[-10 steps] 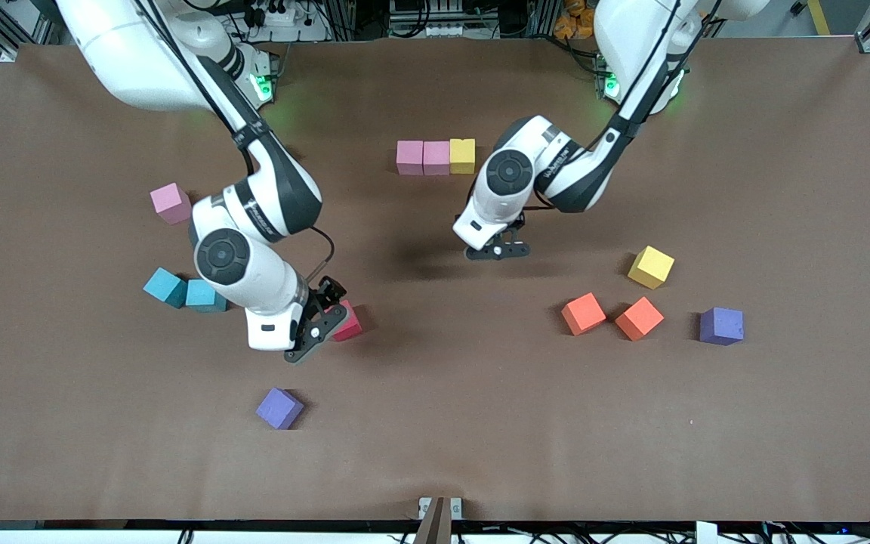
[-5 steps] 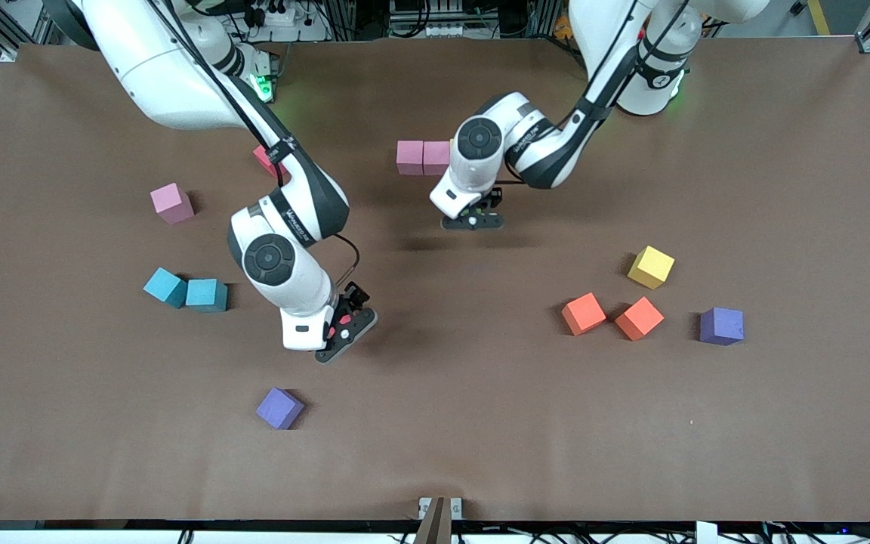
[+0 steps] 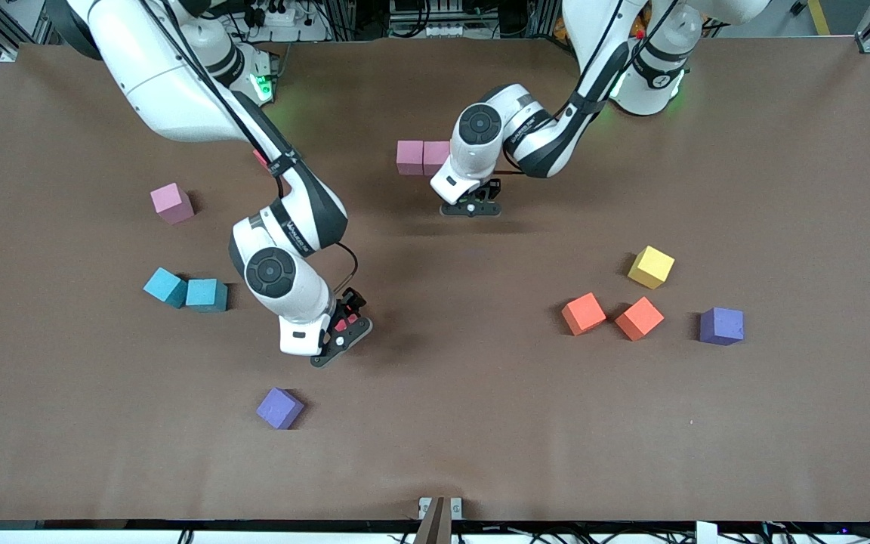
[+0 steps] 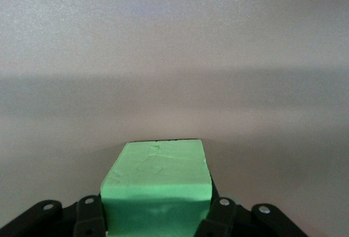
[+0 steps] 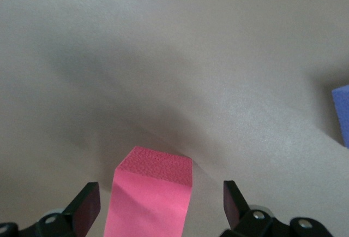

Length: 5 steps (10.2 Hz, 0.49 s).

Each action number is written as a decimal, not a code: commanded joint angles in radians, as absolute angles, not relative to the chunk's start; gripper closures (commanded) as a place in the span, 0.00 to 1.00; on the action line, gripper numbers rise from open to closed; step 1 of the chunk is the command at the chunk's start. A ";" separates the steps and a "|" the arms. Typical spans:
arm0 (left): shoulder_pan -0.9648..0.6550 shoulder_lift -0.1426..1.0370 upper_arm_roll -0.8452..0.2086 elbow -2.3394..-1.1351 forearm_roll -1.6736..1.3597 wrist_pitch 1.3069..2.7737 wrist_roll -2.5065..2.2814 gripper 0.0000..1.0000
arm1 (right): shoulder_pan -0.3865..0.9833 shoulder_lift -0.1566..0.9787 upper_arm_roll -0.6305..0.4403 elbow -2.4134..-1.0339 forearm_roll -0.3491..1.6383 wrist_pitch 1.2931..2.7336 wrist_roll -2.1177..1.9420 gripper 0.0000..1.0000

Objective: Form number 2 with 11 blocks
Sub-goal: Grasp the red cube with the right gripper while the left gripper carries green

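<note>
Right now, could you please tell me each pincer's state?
Left pincer: closed on the green block.
Right pincer: open around the red block.

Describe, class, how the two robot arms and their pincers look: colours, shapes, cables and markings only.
Both arms are glossy white with rounded shells, dark grey joint bands and a round dark cap near each wrist. Thin black cables are strapped along them, and green lights glow at the bases. The left pincer and the right pincer are black, with flat two-finger bars and small silver screws.

Thirteen blocks (image 3: 651,267) visible; two robot arms (image 3: 291,219); one table (image 3: 480,438).
</note>
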<state>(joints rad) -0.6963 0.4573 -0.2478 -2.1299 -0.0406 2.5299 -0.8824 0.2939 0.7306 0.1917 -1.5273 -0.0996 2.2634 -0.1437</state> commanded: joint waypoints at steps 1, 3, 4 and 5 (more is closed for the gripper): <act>-0.728 0.416 -0.241 -2.169 -0.020 2.545 -0.936 0.89 | 0.302 0.756 0.201 -1.503 -0.121 2.260 -0.040 0.00; -0.738 0.422 -0.239 -2.168 -0.020 2.545 -0.942 0.89 | 0.296 0.759 0.201 -1.506 -0.124 2.267 -0.046 0.00; -0.742 0.422 -0.239 -2.169 -0.021 2.543 -0.946 0.90 | 0.292 0.768 0.201 -1.512 -0.126 2.285 -0.046 0.00; -0.744 0.426 -0.239 -2.169 -0.021 2.543 -0.959 0.90 | 0.291 0.772 0.201 -1.522 -0.124 2.313 -0.040 0.00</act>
<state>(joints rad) -0.7322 0.4459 -0.2475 -2.1459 -0.0406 2.5299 -0.9222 0.3010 0.7492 0.1913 -1.5286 -0.0998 2.2808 -0.0682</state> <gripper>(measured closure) 0.401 0.000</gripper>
